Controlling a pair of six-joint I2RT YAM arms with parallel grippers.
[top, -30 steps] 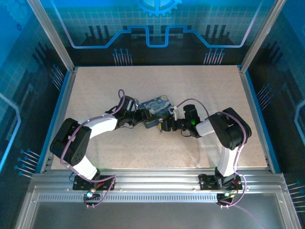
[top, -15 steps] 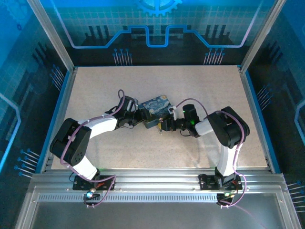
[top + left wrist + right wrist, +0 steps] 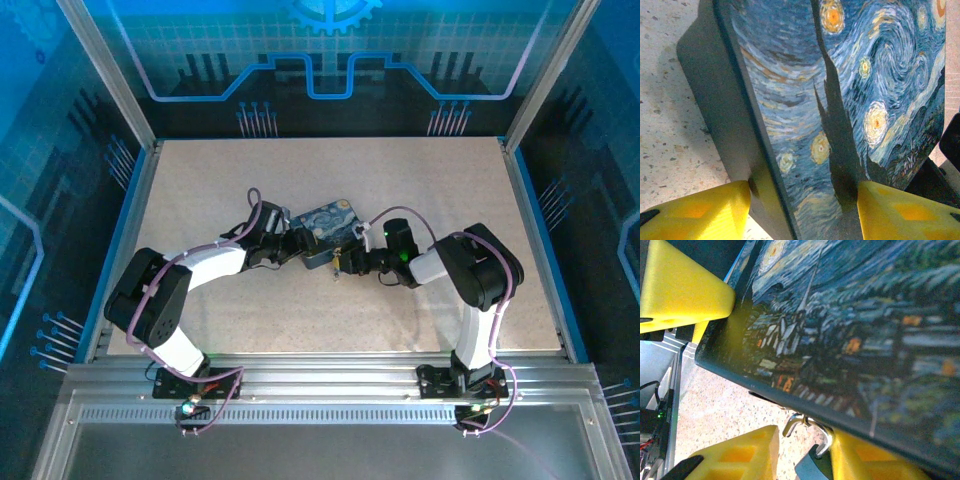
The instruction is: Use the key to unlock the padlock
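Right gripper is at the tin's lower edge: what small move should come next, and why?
Probably close the right gripper onto the padlock: its silvery loop hangs under the tin edge between the yellow fingers, with a gap on one side. The left gripper is clamped on the tin, so it looks steady.

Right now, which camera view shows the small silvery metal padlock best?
The right wrist view: the small silvery metal padlock shows its curved shackle close up under the dark-blue starry-night tin. In the top external view it is a tiny glint; the left wrist view faces the tin's painted lid.
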